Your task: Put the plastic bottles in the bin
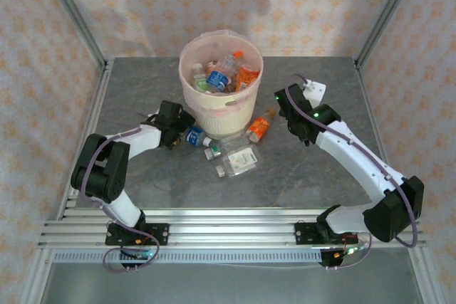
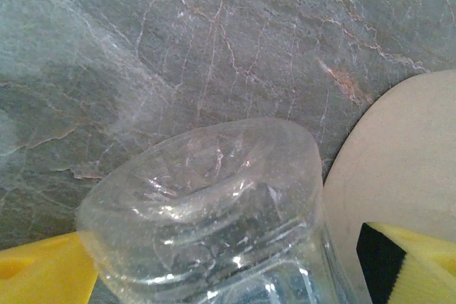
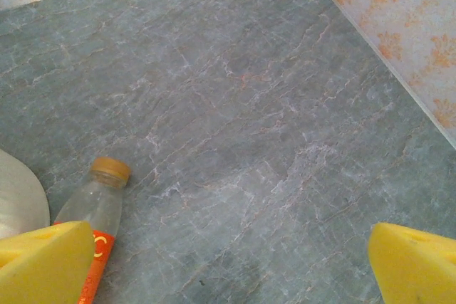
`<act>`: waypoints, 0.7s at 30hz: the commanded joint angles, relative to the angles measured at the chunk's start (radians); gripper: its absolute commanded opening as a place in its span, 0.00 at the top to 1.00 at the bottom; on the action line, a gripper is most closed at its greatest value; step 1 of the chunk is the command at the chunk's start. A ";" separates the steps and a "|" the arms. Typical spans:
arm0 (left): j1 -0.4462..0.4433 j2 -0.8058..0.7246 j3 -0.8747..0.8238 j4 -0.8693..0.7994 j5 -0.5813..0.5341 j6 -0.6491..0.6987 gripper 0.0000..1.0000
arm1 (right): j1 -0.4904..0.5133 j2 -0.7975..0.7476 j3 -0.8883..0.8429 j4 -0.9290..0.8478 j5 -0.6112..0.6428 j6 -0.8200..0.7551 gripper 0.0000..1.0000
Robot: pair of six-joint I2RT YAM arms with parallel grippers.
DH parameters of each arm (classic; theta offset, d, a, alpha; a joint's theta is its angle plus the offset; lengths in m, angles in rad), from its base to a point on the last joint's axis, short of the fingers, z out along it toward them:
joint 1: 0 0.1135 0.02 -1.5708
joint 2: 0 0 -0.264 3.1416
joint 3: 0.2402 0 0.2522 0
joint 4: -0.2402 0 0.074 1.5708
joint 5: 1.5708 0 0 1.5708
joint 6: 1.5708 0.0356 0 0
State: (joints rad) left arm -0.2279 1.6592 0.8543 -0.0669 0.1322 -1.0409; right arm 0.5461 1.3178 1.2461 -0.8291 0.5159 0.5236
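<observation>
Bottles [image 1: 222,72] lie inside the bin [image 1: 206,115] at upper centre of the top view, with more on the table [image 1: 142,169] just below it. The left gripper [image 1: 179,132] is at a blue-labelled bottle [image 1: 195,135], and the right gripper [image 1: 283,105] is near an orange-labelled bottle [image 1: 259,127].

In the left wrist view, the jaws are spread either side of a clear bottle base and not yet pinching. Close squarely and gently, as thin plastic may slip.

In the right wrist view, the jaws are wide apart and empty, with the orange-labelled bottle at lower left.

Soft, even light falls from overhead and the table [image 1: 285,176] reads bright. The bin [image 1: 214,108] casts a faint shadow on the back wall [image 1: 142,5]. In my left wrist view, glints sparkle on the clear bottle [image 2: 214,204]; my yellow pads [image 3: 43,261] blur at the frame's corners.
</observation>
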 commanded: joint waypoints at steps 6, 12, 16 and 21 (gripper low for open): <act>0.022 0.029 -0.026 0.071 -0.006 -0.042 0.18 | -0.011 0.006 0.030 -0.015 0.010 0.006 0.01; 0.034 0.040 -0.044 0.087 -0.038 -0.045 0.22 | -0.013 0.000 0.024 -0.013 0.011 0.008 0.01; 0.049 0.047 -0.062 0.103 -0.041 -0.057 0.34 | -0.013 -0.001 0.020 -0.009 0.004 0.012 0.01; 0.073 0.031 -0.081 0.111 -0.045 -0.053 0.38 | -0.015 -0.002 0.013 -0.011 0.004 0.018 0.01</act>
State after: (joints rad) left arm -0.1757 1.6825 0.8070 0.0673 0.1268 -1.0962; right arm 0.5392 1.3186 1.2465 -0.8288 0.5053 0.5243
